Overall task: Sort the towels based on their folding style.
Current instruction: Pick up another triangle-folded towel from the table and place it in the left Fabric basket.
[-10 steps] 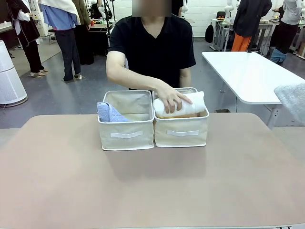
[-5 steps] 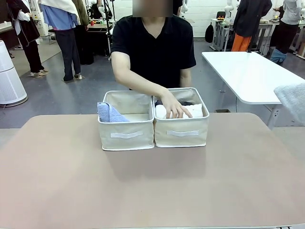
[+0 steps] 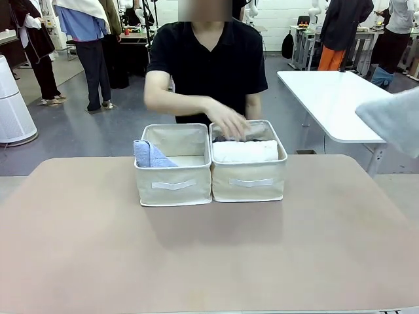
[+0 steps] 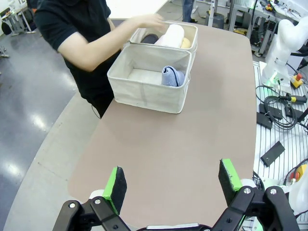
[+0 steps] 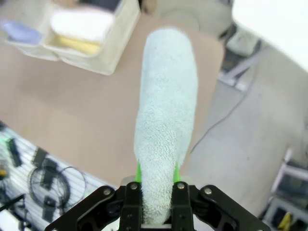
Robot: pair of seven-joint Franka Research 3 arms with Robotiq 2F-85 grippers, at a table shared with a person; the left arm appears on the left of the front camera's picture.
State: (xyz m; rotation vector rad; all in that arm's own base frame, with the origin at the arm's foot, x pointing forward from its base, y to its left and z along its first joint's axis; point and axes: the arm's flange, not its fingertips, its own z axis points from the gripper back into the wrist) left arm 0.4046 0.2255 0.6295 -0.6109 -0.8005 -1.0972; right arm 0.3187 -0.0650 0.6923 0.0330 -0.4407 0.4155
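A person point(image 3: 206, 65) stands at the far edge of the table point(image 3: 209, 261), one hand point(image 3: 229, 121) hovering just above the right bin point(image 3: 249, 180), over its back half; a white table point(image 3: 340, 98) stands off to the right, and people stand farther back.

The two bins sit side by side, touching, mid-table; the left bin point(image 3: 173, 183) holds the blue towel point(image 3: 149, 155), leaning in its left corner; the right bin holds the white towel point(image 3: 245, 151) lying across the front, with the dark towel point(image 4: 150, 38) behind it and the yellow towel point(image 5: 79, 44) beneath.

The right gripper point(image 5: 156, 175) is clamped on the teal towel point(image 5: 166, 120), which sticks out beyond the pads, off the table's right side, well apart from the bins; the left gripper point(image 4: 173, 185) hangs at the table's left end, jaws spread wide, holding nothing.

A second ago the hand pressed the white towel above the bin's rim; now the towel lies down inside and the hand has lifted; the teal towel sits higher at the right edge.
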